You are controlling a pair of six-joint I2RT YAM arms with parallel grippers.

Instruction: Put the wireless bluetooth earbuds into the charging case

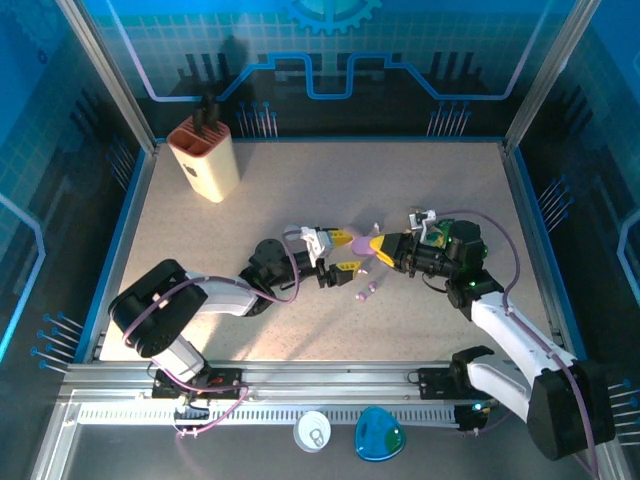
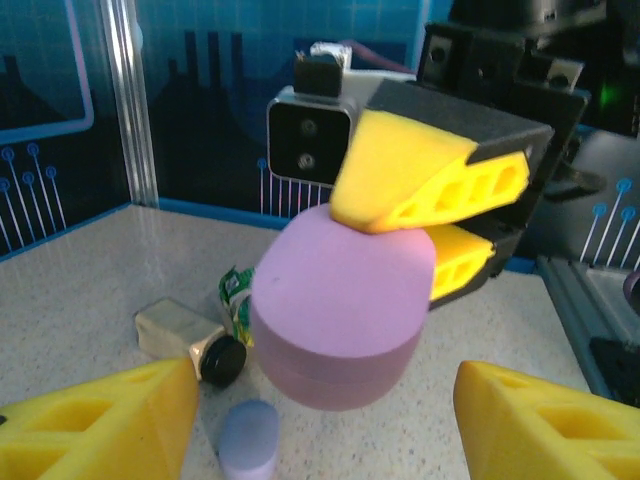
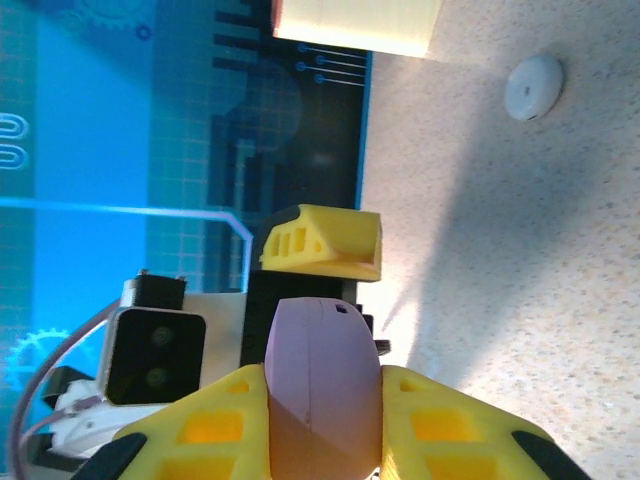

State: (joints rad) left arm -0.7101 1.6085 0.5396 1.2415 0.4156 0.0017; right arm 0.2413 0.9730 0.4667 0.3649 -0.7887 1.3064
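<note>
A closed lavender charging case (image 2: 340,310) hangs above the table, with my right gripper (image 3: 322,420) shut on it. Its yellow fingers (image 2: 400,180) press the case's two sides. In the top view the case (image 1: 383,259) is at the table's middle, where both grippers meet. My left gripper (image 2: 330,430) faces the case with its yellow fingers spread wide on either side and touching nothing. It sits just left of the case in the top view (image 1: 348,252). A small lavender earbud (image 2: 250,435) lies on the table below the case, and two lavender bits (image 1: 366,292) lie there in the top view.
A small bottle with a black cap (image 2: 190,345) and a green wrapper (image 2: 235,295) lie behind the earbud. A beige holder (image 1: 205,155) stands at the back left. A white rounded case (image 3: 533,87) lies on the table. A white case (image 1: 313,432) and a blue one (image 1: 379,435) sit off the front edge.
</note>
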